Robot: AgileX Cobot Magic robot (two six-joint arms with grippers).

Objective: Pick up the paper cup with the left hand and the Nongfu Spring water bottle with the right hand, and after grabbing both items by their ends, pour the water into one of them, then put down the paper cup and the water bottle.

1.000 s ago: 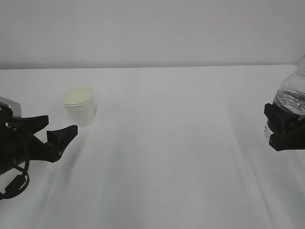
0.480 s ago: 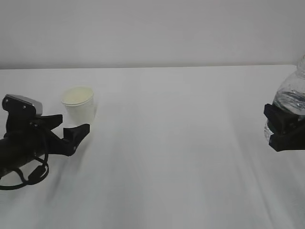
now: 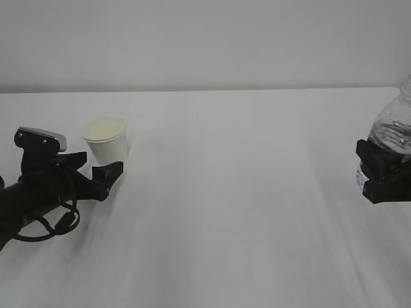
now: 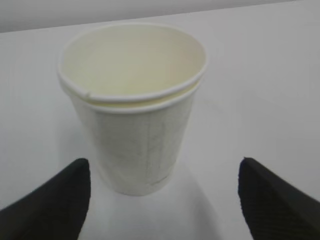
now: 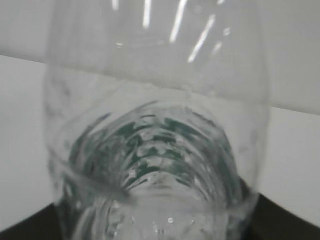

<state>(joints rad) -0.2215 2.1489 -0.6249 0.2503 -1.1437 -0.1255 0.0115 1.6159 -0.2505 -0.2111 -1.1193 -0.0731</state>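
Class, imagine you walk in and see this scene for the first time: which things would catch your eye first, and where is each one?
On the left of the white table, the paper cup stands upright and empty, with the left hand open right beside it, one finger on either side. At the far right edge, the right hand grips the Nongfu Spring water bottle, clear with water visible inside.

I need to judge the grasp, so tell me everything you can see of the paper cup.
The paper cup is small, white and tapered, with a rolled rim and a pale cream inside that looks empty. It stands upright on the white table. The left hand is open, one finger on each side of its base, not touching it.
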